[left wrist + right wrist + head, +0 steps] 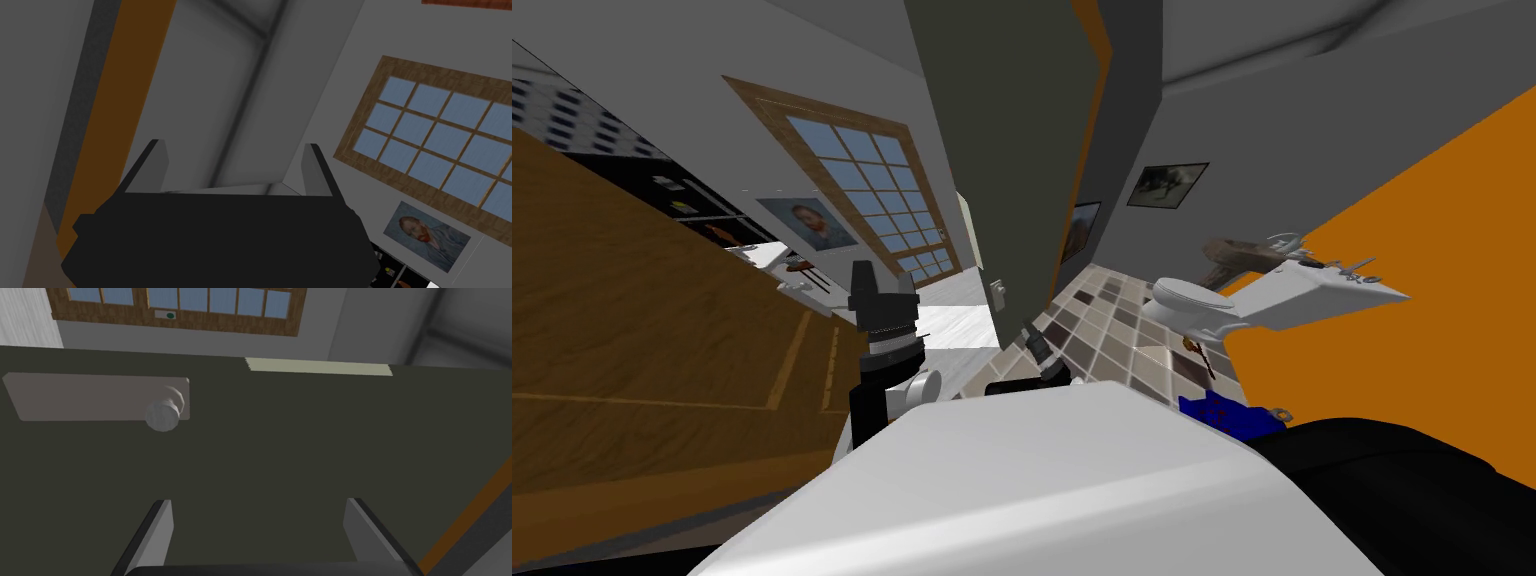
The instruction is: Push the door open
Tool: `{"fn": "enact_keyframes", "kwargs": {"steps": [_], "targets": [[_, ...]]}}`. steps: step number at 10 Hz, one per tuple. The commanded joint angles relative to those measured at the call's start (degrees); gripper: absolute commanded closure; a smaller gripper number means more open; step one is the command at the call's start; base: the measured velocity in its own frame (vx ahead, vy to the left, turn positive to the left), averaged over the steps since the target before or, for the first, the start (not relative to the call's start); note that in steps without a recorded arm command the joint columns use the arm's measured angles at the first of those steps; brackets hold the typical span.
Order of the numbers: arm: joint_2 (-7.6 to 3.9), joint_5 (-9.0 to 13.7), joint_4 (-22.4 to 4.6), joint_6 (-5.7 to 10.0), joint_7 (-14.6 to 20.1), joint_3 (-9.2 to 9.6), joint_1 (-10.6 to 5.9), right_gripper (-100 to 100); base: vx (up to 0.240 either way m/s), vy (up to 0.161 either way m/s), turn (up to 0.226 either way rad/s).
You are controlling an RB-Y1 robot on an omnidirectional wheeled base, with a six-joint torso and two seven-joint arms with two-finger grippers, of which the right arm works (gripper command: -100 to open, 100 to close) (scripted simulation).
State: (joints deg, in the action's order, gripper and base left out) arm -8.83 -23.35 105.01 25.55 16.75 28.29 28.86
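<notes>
The door (1012, 150) is a dark olive-grey slab straight ahead, seen almost edge-on, with a room showing past its free edge. In the right wrist view the door (280, 448) spreads flat before my right gripper (257, 513), which is open and close to it, with nothing between the fingers. A round pale knob (162, 415) on a pale plate (95, 395) sits off to one side, beyond the fingertips. In the head view the right gripper (1034, 338) points at the door below the knob (998, 290). My left gripper (232, 162) is open and empty, held up at the left (882, 285).
A white toilet (1187, 300) and a white sink (1312, 290) stand on the right against an orange wall (1412, 250), over a tiled floor (1102, 320). A blue object (1222, 412) lies near my right side. A large brown wooden panel (642, 340) runs along my left.
</notes>
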Motion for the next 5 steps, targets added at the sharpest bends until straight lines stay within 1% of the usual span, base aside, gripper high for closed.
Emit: {"fn": "enact_keyframes", "kwargs": {"steps": [1, 4, 5], "targets": [[-0.69, -1.56, -1.66, -0.47, 1.59, 1.56, -0.1, -100, 0.262, -0.123, 0.061], [-1.3, -4.29, -4.09, -1.28, 3.63, 4.46, -0.04, -100, 0.242, -0.066, 0.061], [-1.42, -4.82, -4.57, -1.44, 4.03, 5.03, -0.03, -100, 0.227, -0.069, 0.041]]}}
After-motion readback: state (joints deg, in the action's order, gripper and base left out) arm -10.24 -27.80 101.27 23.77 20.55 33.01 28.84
